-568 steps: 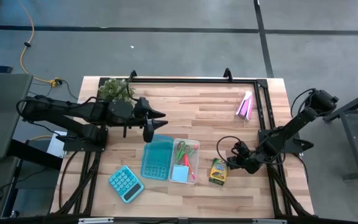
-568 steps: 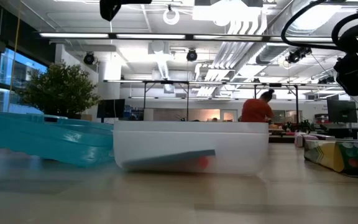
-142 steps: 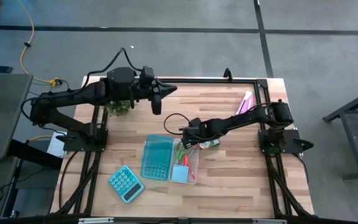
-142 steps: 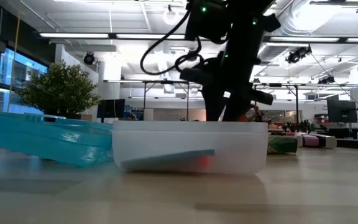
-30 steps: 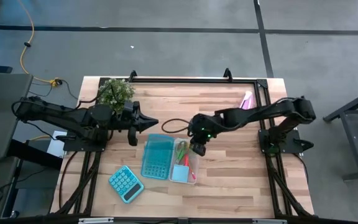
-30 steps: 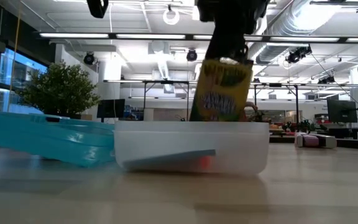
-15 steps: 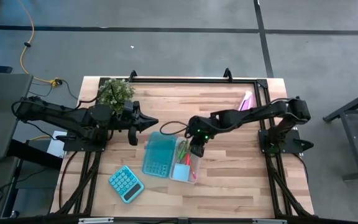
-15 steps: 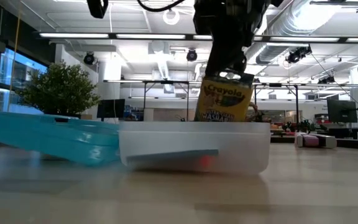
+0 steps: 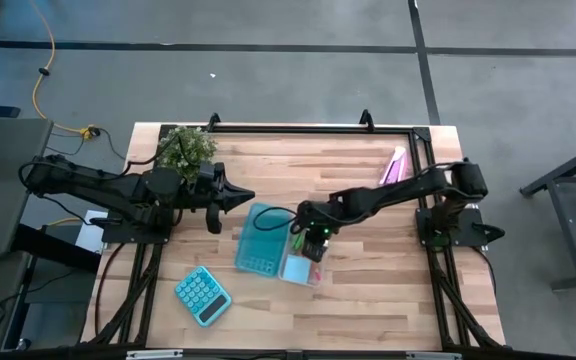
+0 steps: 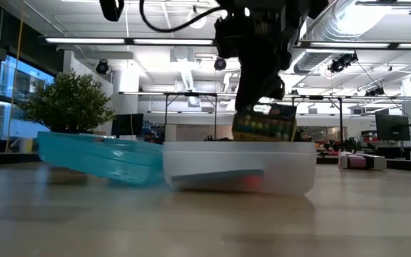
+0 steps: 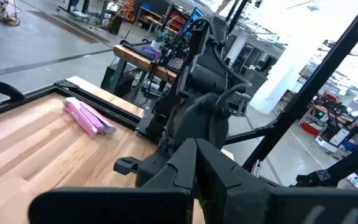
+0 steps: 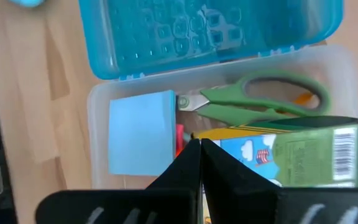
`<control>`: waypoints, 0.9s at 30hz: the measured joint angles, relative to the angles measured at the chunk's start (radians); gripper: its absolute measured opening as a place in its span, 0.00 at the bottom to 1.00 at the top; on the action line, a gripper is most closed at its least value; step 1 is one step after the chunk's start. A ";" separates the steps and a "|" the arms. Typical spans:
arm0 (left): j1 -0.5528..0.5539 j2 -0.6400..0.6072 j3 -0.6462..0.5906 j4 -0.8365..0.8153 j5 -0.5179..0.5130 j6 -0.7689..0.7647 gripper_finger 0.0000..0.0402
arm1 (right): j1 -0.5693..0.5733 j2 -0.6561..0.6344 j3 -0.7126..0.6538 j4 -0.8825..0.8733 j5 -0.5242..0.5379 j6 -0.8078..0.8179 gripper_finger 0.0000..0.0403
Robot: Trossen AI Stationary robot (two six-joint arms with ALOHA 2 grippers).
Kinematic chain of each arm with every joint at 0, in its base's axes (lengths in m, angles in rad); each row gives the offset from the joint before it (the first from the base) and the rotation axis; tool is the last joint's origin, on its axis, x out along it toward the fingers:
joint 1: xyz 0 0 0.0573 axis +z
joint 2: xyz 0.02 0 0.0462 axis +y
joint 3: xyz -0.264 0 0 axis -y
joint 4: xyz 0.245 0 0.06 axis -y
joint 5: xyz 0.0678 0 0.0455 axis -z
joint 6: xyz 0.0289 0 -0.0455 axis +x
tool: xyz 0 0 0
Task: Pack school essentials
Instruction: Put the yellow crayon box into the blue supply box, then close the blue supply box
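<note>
The right claw (image 9: pixel 315 243) is seen near the centre of the high view, lowered over the clear case (image 9: pixel 301 268), with its fingers clamped on the yellow-green crayon box (image 10: pixel 265 123). In the low view, right of centre, the crayon box is shown tilted, its lower part dipping behind the rim of the case while its upper part stands above the rim. In the right wrist view the crayon box (image 12: pixel 284 155) is seen lying across the case interior, over the green-handled scissors (image 12: pixel 260 99), with the light-blue note pad (image 12: pixel 141 131) beside it and a red-pink item (image 12: pixel 179 139) partly hidden between the pad and the box. The teal lid (image 9: pixel 260 238) of the case is laid open on the tabletop (image 9: pixel 368 290), on the left side of the case and touching it.

The left claw (image 9: pixel 238 196) is held left of centre in the high view, fingers pressed together and empty, just beside a small potted plant (image 9: pixel 186 148). A teal calculator (image 9: pixel 202 295) lies at the lower left of the tabletop, well apart from the case. A pink-and-purple tube-like item (image 9: pixel 394 166) rests near the upper right edge.
</note>
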 joint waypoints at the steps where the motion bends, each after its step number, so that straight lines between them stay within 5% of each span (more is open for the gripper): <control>1: 0.000 0.000 0.000 0.000 0.000 -0.004 0.00 | 0.000 0.009 0.000 0.002 0.000 0.002 0.00; 11: 0.000 0.000 0.000 -0.001 0.000 -0.016 0.00 | 0.000 0.040 0.000 0.016 -0.007 0.045 0.01; 21: 0.000 0.000 0.000 -0.002 -0.014 0.013 0.00 | -0.008 -0.004 0.000 0.000 -0.020 -0.014 0.35; 27: 0.008 -0.021 0.001 -0.067 -0.059 0.006 0.00 | -0.040 -0.166 -0.004 -0.100 0.129 -0.092 0.44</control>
